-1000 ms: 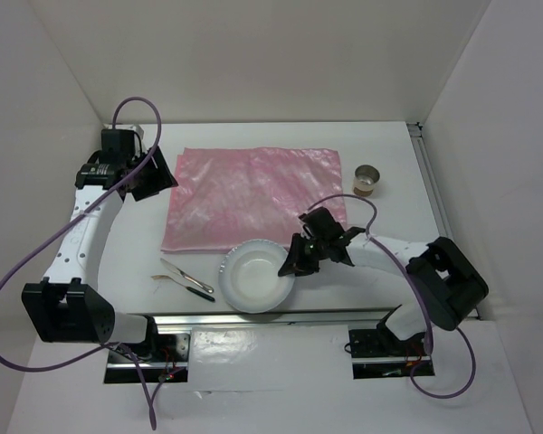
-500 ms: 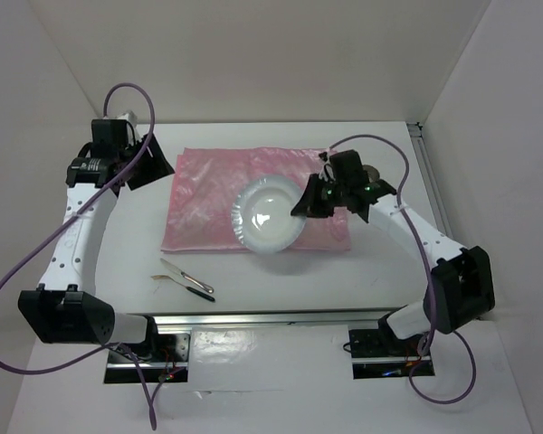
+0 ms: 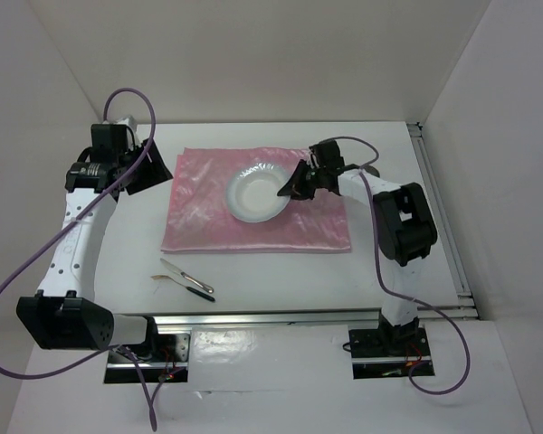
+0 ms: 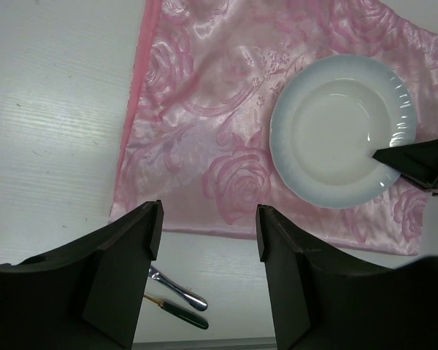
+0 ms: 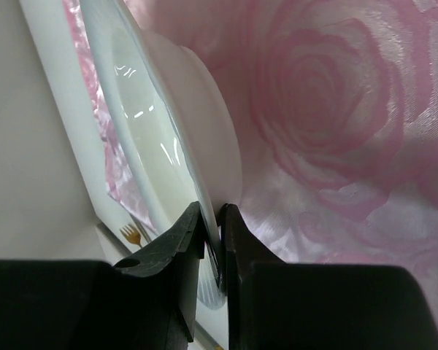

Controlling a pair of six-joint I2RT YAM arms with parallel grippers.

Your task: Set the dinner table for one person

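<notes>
The white table (image 3: 281,271) is shut in by walls (image 3: 253,63) at the back and both sides and by a metal rail (image 3: 271,316) along the near edge. It lies bare in front of and beside the pink cloth (image 3: 208,217), which is spread across its far middle. The white plate (image 3: 253,194) sits over the cloth's far centre, inside its edges, and the cutlery (image 3: 185,280) lies well apart on bare table near the rail. The right claw (image 5: 210,219) is clenched on the plate's right rim, while the left claw (image 4: 208,219) hangs released near the cloth's far left corner, holding nothing.
</notes>
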